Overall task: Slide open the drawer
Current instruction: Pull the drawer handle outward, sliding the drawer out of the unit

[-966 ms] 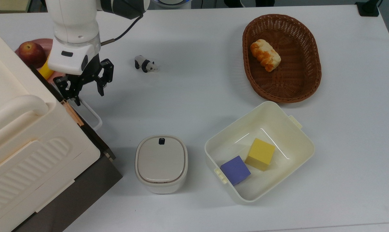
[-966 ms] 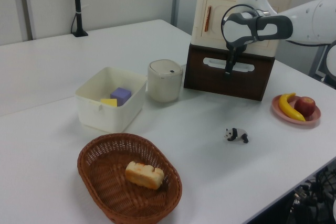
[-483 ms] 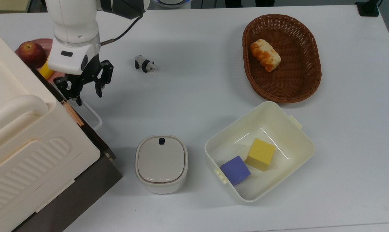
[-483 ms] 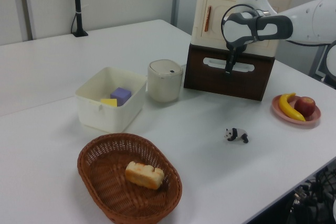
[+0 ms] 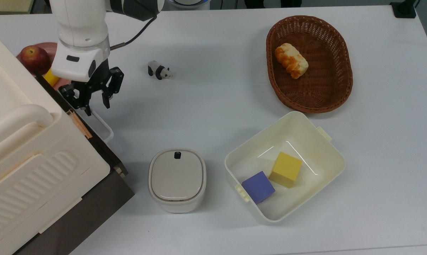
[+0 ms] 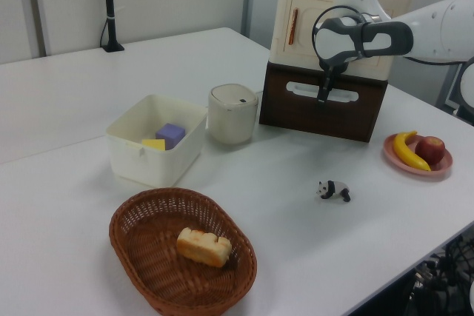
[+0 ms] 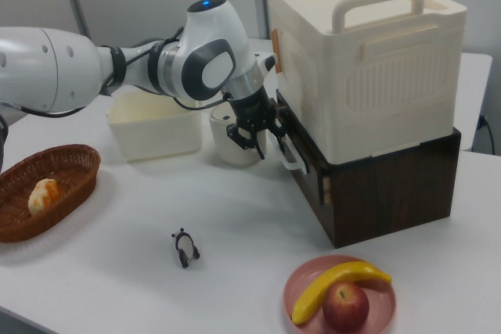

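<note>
The drawer (image 5: 93,148) shows its dark brown front panel under the cream ribbed box, and it looks slightly open. Its white loop handle (image 5: 105,125) sticks out toward the table. My gripper (image 5: 96,108) hangs over the handle's middle, open, with one finger on each side of the white bar. In the left view the gripper (image 6: 323,95) is right in front of the handle (image 6: 304,88) on the drawer (image 6: 322,112). In the right view the gripper (image 7: 254,140) sits next to the handle (image 7: 290,158) at the drawer's (image 7: 309,174) upper edge.
A cream ribbed box (image 5: 26,148) sits on the dark cabinet. A lidded cream pot (image 5: 177,179), a tub (image 5: 326,156) with two cubes, a basket (image 5: 340,88) with bread, a toy panda (image 5: 159,71) and a fruit plate (image 7: 305,283) stand around.
The fingers have drawn closer together around the handle's middle, and the gripper has stayed in place in the top view. The drawer has not visibly moved.
</note>
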